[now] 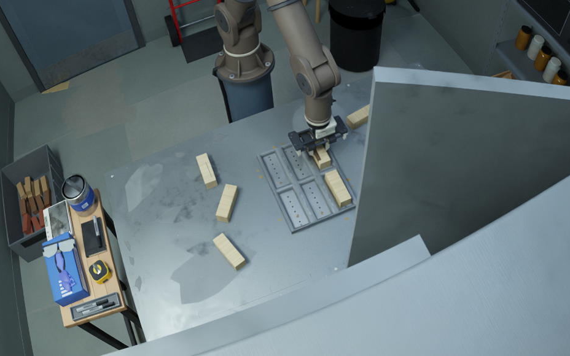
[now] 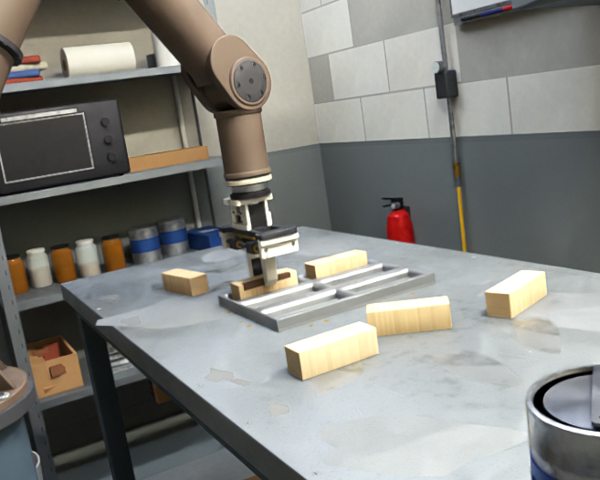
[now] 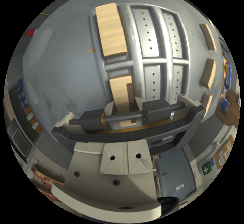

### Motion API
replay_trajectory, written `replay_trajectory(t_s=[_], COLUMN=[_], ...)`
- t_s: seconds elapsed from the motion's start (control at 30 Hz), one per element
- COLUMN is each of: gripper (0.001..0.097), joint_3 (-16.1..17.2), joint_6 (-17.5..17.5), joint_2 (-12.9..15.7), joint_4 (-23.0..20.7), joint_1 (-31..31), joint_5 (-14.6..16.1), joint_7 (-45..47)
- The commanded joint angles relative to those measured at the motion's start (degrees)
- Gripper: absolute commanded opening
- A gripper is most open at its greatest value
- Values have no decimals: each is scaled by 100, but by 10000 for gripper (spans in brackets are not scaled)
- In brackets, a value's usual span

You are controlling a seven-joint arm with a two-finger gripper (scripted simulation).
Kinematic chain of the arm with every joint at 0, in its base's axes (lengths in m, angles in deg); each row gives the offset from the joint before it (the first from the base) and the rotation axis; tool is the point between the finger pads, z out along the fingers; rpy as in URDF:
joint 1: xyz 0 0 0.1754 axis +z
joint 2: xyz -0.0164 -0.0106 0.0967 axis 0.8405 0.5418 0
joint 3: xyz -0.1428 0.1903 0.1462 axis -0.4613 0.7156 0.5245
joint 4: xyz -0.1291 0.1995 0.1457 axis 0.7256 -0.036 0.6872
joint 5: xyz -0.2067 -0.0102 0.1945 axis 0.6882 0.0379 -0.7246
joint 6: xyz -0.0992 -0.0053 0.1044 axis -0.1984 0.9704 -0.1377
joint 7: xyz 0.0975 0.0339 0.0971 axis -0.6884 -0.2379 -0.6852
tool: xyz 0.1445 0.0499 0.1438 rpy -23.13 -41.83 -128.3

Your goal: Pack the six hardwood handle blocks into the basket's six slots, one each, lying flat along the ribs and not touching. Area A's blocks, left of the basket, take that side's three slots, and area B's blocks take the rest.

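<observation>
A wooden block [image 1: 321,158] [image 2: 264,283] [image 3: 122,93] lies flat in the basket's far right slot. My gripper [image 1: 318,150] [image 2: 268,276] [image 3: 125,111] stands over it, open, with the block between its fingers. A second block [image 1: 337,188] [image 2: 335,263] [image 3: 111,30] lies in the near right slot of the grey basket [image 1: 306,185] [image 2: 326,291]. The other slots are empty. One block [image 1: 357,116] [image 2: 185,281] lies on the table right of the basket. Three blocks [image 1: 206,170] [image 1: 227,203] [image 1: 229,251] lie on the table to the left.
The basket's raised ribs [image 3: 137,63] run beside the block under my fingers. A tall grey panel [image 1: 455,164] stands right of the basket. A side table [image 1: 87,261] with a tin can [image 1: 77,191] and small tools stands left of the table.
</observation>
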Motion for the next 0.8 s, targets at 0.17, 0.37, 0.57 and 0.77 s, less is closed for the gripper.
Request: replay_trajectory(t_s=[0.17,0.37,0.57,0.77], gripper=[443,443,443,443], joint_3=[-3,-10,-17,-23], joint_6=[-86,-245,-435,-597], joint_2=[-67,-179,-306,-411], joint_4=[-28,-76,-138,-195], joint_1=[2,7,12,17], joint_5=[0,1,1,2], joint_7=[0,0,-1,-1])
